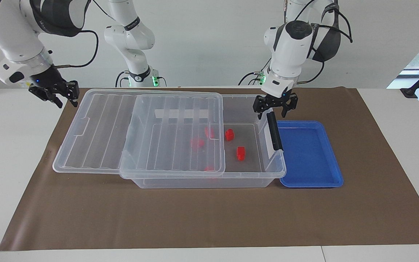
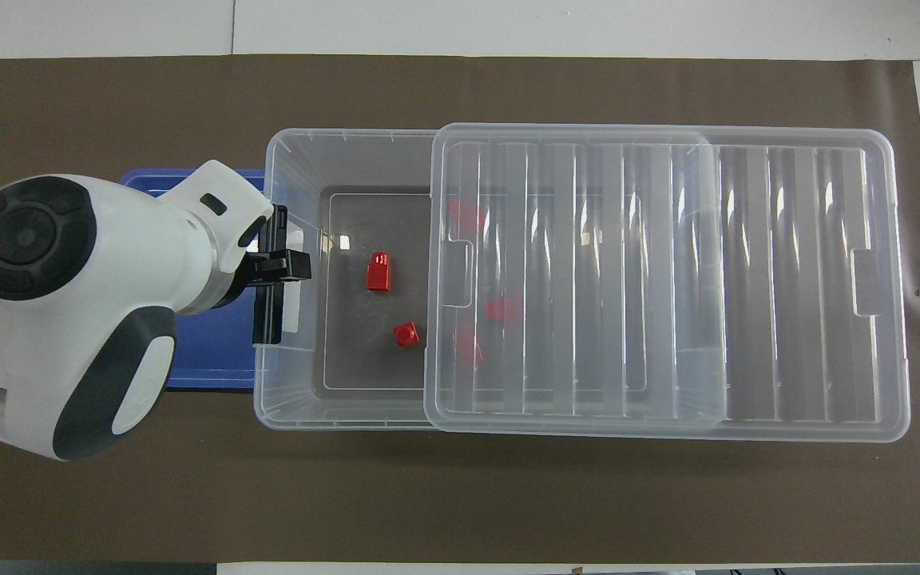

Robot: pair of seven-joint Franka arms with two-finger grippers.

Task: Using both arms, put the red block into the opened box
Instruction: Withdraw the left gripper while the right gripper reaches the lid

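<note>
From the facing view I see the left gripper (image 1: 275, 106) hanging empty, fingers spread, over the end wall of the box (image 1: 209, 181) where the black latch (image 1: 274, 131) sits. The right gripper (image 1: 58, 92) hovers off the lid (image 1: 96, 127) at the right arm's end of the table; I cannot tell how far its fingers are parted. One red block (image 1: 229, 135) lies on the box floor in the uncovered part; a second red block (image 1: 241, 153) lies farther from the robots. The blue tray (image 1: 309, 154) sits just beside the box.

From overhead, the left gripper (image 2: 280, 263) is over the latched wall. Both blocks (image 2: 379, 272) (image 2: 406, 334) lie loose inside, apart from each other. More red shapes show through the lid (image 2: 787, 279), which covers most of the box (image 2: 300, 160).
</note>
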